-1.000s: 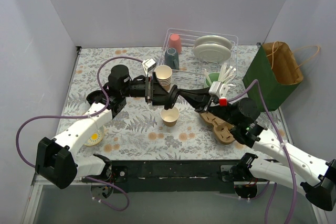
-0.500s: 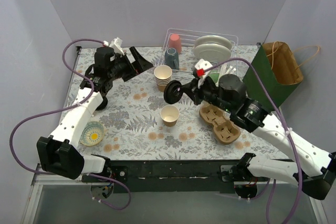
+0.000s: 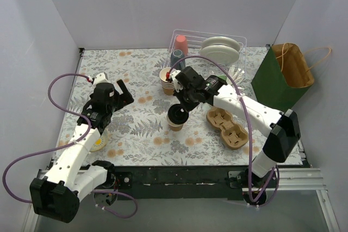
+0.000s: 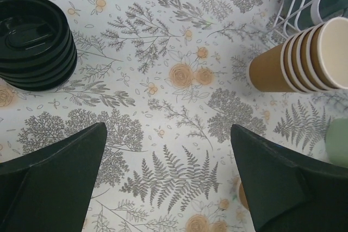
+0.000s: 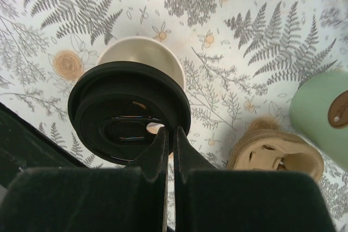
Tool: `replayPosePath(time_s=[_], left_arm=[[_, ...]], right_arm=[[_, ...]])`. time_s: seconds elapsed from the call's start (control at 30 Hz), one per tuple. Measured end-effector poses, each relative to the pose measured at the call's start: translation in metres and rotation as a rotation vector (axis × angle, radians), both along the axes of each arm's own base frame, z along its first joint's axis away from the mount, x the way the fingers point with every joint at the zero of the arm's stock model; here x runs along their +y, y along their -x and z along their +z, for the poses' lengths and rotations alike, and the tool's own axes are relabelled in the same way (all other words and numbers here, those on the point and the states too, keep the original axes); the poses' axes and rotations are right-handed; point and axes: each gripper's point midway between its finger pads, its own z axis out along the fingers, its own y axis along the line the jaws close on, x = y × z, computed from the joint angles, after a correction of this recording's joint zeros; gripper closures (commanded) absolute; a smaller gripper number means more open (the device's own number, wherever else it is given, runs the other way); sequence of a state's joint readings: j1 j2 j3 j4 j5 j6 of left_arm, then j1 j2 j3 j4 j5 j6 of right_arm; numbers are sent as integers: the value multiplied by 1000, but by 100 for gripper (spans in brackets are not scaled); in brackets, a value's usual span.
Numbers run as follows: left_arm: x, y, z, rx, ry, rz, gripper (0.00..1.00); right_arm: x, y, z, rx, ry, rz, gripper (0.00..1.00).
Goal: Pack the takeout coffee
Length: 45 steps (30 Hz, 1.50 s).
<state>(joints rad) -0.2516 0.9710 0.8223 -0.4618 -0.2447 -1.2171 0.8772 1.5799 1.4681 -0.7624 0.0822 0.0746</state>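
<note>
Lid [image 5: 129,111] has come over the cup [image 5: 140,50], pinched in my right fingers [image 5: 151,158]; left fingers [image 4: 57,169] pulled back, released; I'd press next.

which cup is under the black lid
The lone cup, nearer the arms than the stack; the right gripper holds the lid over it.

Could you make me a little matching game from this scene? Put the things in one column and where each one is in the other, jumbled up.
Things:
1. round black plastic lid
2. stack of tan paper cups
3. dark green paper bag
4. brown moulded pulp cup carrier

Places:
A. standing open at the table's right edge
B. lying flat, sockets empty
C. pinched in the right claw over an open tan paper cup
D. beside the wire dish rack

Pairs: 1-C, 2-D, 3-A, 4-B
</note>
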Motion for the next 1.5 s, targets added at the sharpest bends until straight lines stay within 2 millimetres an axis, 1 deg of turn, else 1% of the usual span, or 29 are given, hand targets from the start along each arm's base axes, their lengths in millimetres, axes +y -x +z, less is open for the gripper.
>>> replayPosePath(time_s=[0.03, 0.1, 0.2, 0.27, 0.33, 0.43, 0.77, 1.03, 1.07, 1.13, 1.23, 1.27, 1.37, 1.5], left_arm=[[1, 3, -4, 5, -8, -4, 2], [2, 6, -5, -3, -14, -11, 2], [2, 7, 4, -45, -12, -21, 2], [1, 6, 11, -72, -8, -27, 2], [0, 5, 13, -81, -6, -35, 2], [-2, 5, 12, -77, -7, -46, 2], [-3, 6, 14, -84, -6, -52, 2], [-3, 6, 14, -84, -6, -52, 2], [-3, 6, 14, -84, -6, -52, 2], [-3, 6, 14, -84, -6, -52, 2], [-3, 6, 14, -84, -6, -52, 2], [-3, 6, 14, -84, -6, -52, 2], [-3, 6, 14, -84, -6, -52, 2], [-3, 6, 14, -83, -4, -56, 2]], right_arm=[[-2, 1, -7, 26, 31, -1, 99], [-3, 3, -15, 64, 75, -1, 99], [-2, 3, -17, 97, 109, 1, 99], [2, 1, -16, 106, 114, 3, 99], [4, 0, -15, 116, 121, 4, 99], [5, -2, -19, 130, 139, 1, 99], [7, -2, -44, 190, 208, -3, 99], [10, -4, -53, 212, 228, -9, 98], [10, -3, -53, 214, 229, -10, 95], [10, -4, -53, 214, 227, -11, 93], [10, -3, -53, 217, 226, -16, 85], [11, -4, -53, 217, 226, -17, 80], [12, -4, -52, 215, 221, -19, 73], [16, -5, -48, 214, 203, -11, 67]])
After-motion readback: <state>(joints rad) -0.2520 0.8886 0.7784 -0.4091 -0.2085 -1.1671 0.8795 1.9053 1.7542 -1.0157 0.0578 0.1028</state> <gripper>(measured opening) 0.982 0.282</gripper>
